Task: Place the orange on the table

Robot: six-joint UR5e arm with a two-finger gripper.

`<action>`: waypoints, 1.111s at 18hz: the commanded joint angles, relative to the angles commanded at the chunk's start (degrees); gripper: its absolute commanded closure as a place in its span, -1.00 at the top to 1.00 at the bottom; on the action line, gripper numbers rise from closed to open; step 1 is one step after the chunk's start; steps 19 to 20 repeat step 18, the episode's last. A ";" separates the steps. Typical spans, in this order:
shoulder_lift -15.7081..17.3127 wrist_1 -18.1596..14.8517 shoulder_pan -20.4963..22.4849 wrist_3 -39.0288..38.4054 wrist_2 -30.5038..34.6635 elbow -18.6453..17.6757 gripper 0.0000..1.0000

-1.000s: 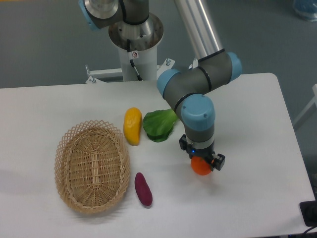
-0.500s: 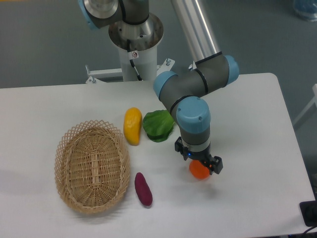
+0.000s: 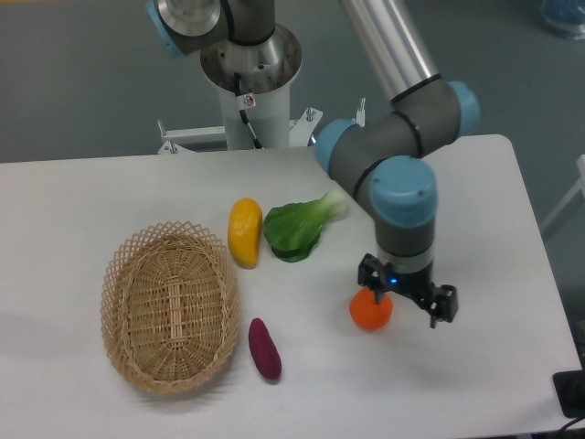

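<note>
Camera view from above the near edge of the table (image 3: 512, 183): the orange (image 3: 370, 311) sits on the white top, right of centre and toward the near side. It is round, so it has no long axis and points no particular way that can be made out. The gripper (image 3: 409, 296) hangs from the arm's wrist with its fingers aimed down, and its jaws stand spread apart, holding nothing. The orange lies to the left of the gripper in the picture, by the finger on that side, more outside the jaws than between them; whether that finger touches the fruit cannot be told from this angle. The other finger is well clear of it, over bare tabletop. Farther left, the purple sweet potato (image 3: 264, 348) lies near the wicker basket (image 3: 169, 305), apart from the orange. Beyond them, toward the far side, the yellow oblong fruit (image 3: 244, 232) stands lengthwise just beside the green leafy vegetable (image 3: 297, 229), whose pale stalk points toward the arm.
</note>
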 joint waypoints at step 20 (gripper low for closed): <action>2.46 -4.59 1.76 8.09 -0.44 -0.96 1.00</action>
